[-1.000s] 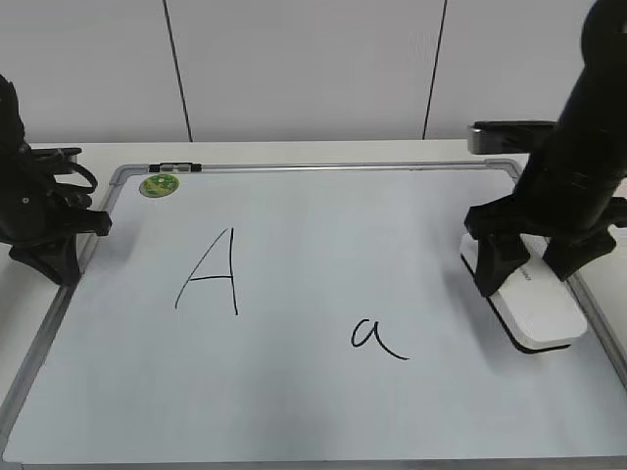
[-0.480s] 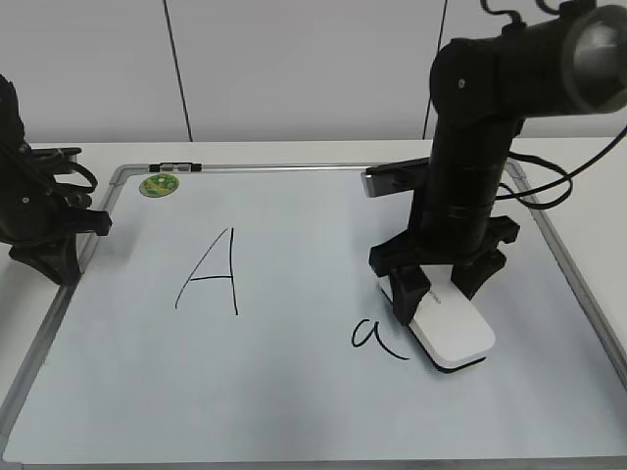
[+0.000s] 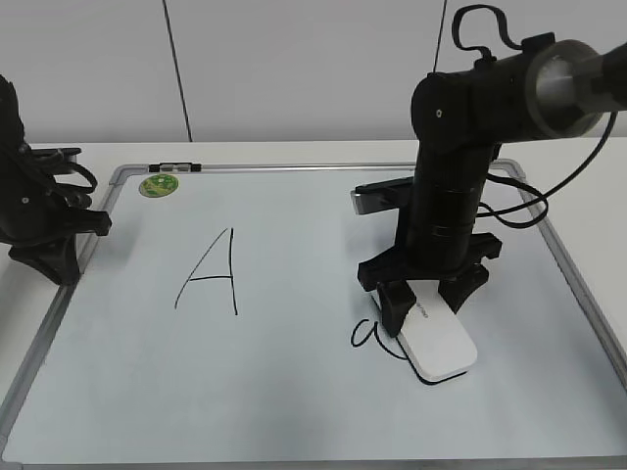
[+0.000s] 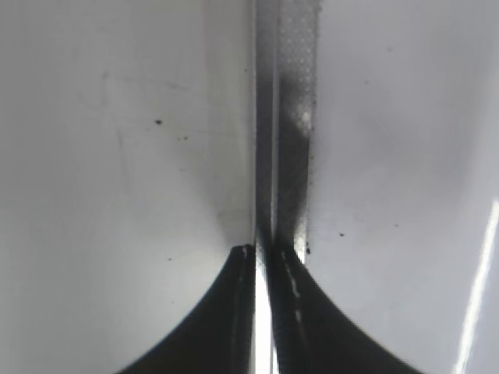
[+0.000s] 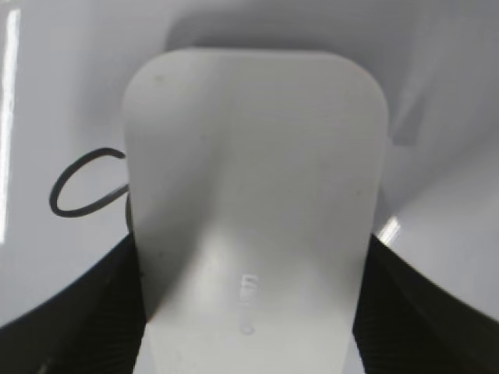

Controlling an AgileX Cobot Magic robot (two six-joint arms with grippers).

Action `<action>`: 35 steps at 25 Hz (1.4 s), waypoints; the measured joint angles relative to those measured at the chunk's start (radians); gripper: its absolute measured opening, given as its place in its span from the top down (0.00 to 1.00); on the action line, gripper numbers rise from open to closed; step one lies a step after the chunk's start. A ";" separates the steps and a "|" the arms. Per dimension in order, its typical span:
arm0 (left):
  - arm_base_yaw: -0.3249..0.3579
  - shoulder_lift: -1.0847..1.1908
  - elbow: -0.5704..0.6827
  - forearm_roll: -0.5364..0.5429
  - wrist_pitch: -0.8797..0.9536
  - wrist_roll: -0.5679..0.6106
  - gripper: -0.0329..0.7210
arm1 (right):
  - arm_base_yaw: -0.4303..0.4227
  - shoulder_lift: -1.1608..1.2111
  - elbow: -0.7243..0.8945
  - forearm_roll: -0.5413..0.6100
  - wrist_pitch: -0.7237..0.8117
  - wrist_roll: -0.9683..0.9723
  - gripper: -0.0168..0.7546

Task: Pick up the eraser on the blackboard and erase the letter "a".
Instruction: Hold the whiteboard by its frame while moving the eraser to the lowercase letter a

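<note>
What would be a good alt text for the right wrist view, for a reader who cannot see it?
Seen from above, a white eraser fills the frame, held between two dark jaws, on the blackboard. The eraser's left edge covers part of the letter "a"; only the loop shows.

Eraser (image 3: 438,341) on blackboard (image 3: 294,392), overlapping right part of letter "a" (image 3: 364,335); capital A (image 3: 211,272) further left.

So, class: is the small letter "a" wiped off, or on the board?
Still on the board. The loop of the letter "a" shows beside the eraser, which the right gripper holds over its right part.
</note>
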 joint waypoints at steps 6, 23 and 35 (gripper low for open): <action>0.001 0.000 0.000 -0.002 0.000 0.000 0.91 | 0.037 0.005 -0.006 -0.017 0.000 0.000 0.30; 0.002 0.000 0.000 -0.002 0.000 0.001 0.91 | 0.189 0.014 -0.012 0.014 -0.009 -0.033 0.30; 0.002 0.000 0.000 -0.004 0.000 0.002 0.91 | 0.207 0.016 -0.017 -0.111 0.030 0.103 0.30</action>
